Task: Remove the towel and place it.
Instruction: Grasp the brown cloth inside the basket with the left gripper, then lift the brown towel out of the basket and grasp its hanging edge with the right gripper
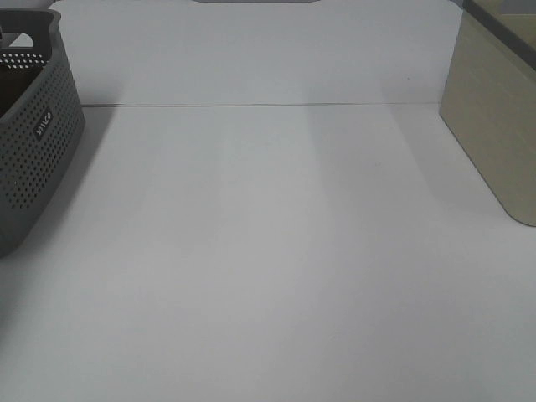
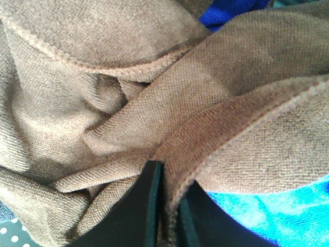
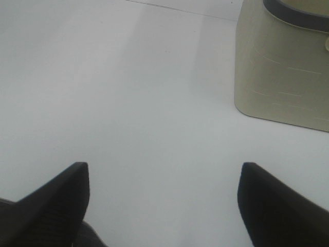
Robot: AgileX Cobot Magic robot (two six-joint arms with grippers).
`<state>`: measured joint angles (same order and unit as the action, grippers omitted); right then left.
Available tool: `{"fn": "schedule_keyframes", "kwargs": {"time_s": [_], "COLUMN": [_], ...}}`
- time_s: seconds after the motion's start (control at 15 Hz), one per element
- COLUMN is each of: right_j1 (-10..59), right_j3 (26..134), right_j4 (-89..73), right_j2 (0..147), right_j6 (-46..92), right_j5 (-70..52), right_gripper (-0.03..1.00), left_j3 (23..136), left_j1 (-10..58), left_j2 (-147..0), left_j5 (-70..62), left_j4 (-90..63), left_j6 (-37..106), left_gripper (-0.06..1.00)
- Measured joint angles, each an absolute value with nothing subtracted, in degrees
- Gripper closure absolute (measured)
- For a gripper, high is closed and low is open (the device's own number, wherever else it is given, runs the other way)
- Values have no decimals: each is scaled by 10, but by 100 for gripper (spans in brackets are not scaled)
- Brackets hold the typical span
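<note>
Left gripper (image 2: 167, 172) clamped on a hemmed fold of the brown towel (image 2: 103, 62), towel bunched over turquoise cloth (image 2: 277, 211), right gripper (image 3: 164, 172) spread wide above white table (image 1: 268, 251), overhead view: grey basket (image 1: 38, 142) at nine o'clock, beige bin (image 1: 494, 126) at three o'clock

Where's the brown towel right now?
Only the left wrist view shows the towel, bunched up beside a turquoise cloth, with one fold pinched in the left gripper.
</note>
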<state>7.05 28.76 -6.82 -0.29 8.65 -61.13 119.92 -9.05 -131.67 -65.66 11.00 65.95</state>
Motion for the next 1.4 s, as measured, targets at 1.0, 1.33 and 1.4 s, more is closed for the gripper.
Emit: {"fn": "schedule_keyframes", "kwargs": {"time_s": [1.0,1.33,1.4], "right_j1": [70,70,70], "right_j3": [288,288,288], "right_j4": [-68,-68,-68], "right_j2": [-3,-3,-3], "right_j6": [87,87,87], "right_j5": [-611,-611,-611], "right_gripper": [20,20,20], "left_j3": [1199,1199,1199], "left_j1": [14,147,187], "left_j2": [-974,-907,-902], "left_j5": [-694,-697,-697], "left_j4": [73,124,143], "left_j6": [536,456,442], "left_gripper": [94,94,94]}}
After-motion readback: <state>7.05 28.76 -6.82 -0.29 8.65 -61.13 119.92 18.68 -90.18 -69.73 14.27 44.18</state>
